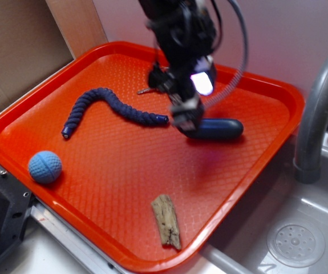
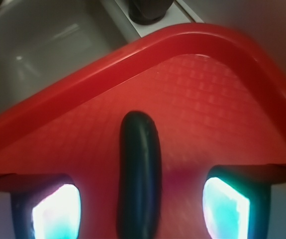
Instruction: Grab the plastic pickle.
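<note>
The plastic pickle (image 1: 219,129), a smooth dark blue-grey capsule, lies on the red tray (image 1: 67,91) toward its right side. My gripper (image 1: 187,119) is low over the pickle's left end, its body blurred. In the wrist view the pickle (image 2: 139,169) runs lengthwise between my two glowing fingers (image 2: 57,211), with a gap of red tray on each side. My gripper (image 2: 140,211) is open and straddles the pickle without touching it.
A twisted navy rope (image 1: 112,108) curves across the tray's middle left. A light-blue dimpled ball (image 1: 44,166) sits at the front left, a piece of wood (image 1: 167,221) at the front. A sink (image 1: 300,240) and grey faucet (image 1: 315,114) lie to the right.
</note>
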Motion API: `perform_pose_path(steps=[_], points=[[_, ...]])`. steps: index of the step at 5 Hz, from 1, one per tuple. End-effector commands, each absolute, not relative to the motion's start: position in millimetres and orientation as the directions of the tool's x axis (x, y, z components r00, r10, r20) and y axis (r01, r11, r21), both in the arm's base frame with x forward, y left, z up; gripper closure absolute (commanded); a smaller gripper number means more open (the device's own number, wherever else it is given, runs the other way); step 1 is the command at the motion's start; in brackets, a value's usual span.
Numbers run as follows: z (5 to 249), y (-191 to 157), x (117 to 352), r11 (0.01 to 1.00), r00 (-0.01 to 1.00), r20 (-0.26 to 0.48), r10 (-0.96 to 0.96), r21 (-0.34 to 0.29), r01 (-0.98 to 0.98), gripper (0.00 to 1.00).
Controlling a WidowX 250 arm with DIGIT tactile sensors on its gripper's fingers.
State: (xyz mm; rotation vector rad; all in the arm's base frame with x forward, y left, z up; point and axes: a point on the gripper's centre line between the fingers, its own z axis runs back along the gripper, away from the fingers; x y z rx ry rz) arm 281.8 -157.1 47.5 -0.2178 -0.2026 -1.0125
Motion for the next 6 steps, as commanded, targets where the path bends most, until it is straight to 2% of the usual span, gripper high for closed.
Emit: perform_pose_path(steps=[1, 2, 3, 4, 5, 6], points=[[27.1, -189.0, 278.7, 0.537, 0.525, 0.194, -0.829, 0.011, 0.843, 1.00], [34.5, -178.6, 276.5, 0.496, 0.485, 0.206, -0.850, 0.003, 0.868, 1.00], [58.4, -164.2, 277.3, 0.480, 0.471, 0.221, -0.854, -0.017, 0.877, 1.00], [95.5, -140.4, 279.4, 0.579, 0.569, 0.250, -0.783, -0.040, 0.815, 1.00], [144.4, -92.3, 283.4, 0.757, 0.727, 0.341, -0.596, -0.065, 0.650, 1.00], [195.1, -57.4, 274.8, 0.895, 0.835, 0.372, -0.406, -0.020, 0.445, 1.00]])
